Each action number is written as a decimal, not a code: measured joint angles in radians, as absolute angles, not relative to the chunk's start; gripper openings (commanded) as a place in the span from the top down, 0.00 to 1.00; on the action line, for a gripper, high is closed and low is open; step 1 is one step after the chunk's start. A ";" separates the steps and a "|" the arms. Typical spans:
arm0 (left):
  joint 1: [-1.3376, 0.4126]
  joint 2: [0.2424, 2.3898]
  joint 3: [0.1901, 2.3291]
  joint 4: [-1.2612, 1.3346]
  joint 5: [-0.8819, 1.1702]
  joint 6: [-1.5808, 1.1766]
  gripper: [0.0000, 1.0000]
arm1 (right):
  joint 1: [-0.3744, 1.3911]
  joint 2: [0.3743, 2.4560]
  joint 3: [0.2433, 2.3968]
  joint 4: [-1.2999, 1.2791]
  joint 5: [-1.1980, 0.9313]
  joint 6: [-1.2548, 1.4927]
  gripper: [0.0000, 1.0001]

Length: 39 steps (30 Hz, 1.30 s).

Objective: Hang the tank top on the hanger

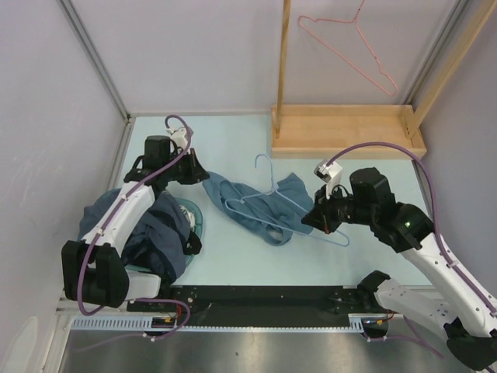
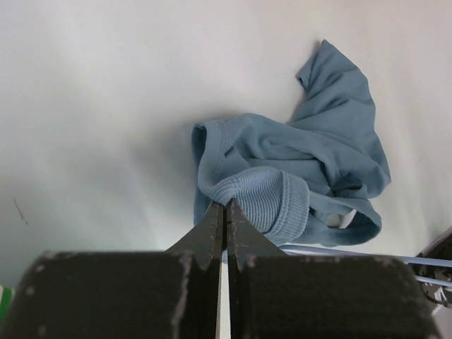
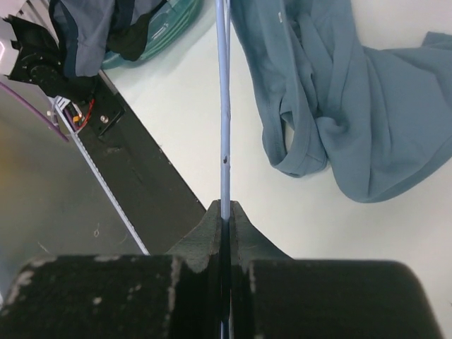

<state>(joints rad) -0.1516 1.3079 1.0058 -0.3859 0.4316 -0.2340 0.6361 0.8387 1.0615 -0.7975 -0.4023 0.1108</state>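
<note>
The left fingers (image 2: 203,236) are fully closed, and their tips touch the ribbed edge at the left end of the tank top (image 2: 321,152); whether they pinch it I cannot tell. The tank top lies crumpled on the counter (image 1: 233,134). The hanger (image 3: 224,106) crosses over it. Just right of the tank top, the right fingers (image 3: 203,236) are closed on 1 wire of the hanger.

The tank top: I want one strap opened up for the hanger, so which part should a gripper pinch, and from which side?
Pinch the thick ribbed band of the tank top, coming in low from the left arm's side: it bulges off the table there, the rest lies flatter. The left gripper looks shut on that edge; the right gripper clamps the hanger.
</note>
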 measured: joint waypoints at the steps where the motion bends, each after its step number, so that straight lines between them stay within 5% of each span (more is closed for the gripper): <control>1: -0.151 1.307 1.002 -0.383 0.441 -0.234 1.00 | 0.644 0.840 1.050 -0.787 -0.397 0.113 1.00; 24: -0.148 1.228 0.980 -0.253 0.897 -0.320 1.00 | 0.974 0.895 0.845 -0.361 0.004 0.113 1.00; 34: -0.175 1.121 1.048 -0.225 0.919 -0.399 1.00 | 1.037 0.890 0.756 -0.159 0.114 0.120 1.00; 35: -0.175 1.113 1.042 -0.228 0.912 -0.397 0.97 | 1.037 0.879 0.756 -0.149 0.117 0.120 1.00; 38: -0.175 1.102 1.001 -0.242 0.868 -0.383 0.68 | 1.038 0.840 0.756 -0.135 0.118 0.120 1.00; 39: -0.175 1.103 0.989 -0.255 0.850 -0.376 0.32 | 1.039 0.824 0.756 -0.135 0.113 0.120 1.00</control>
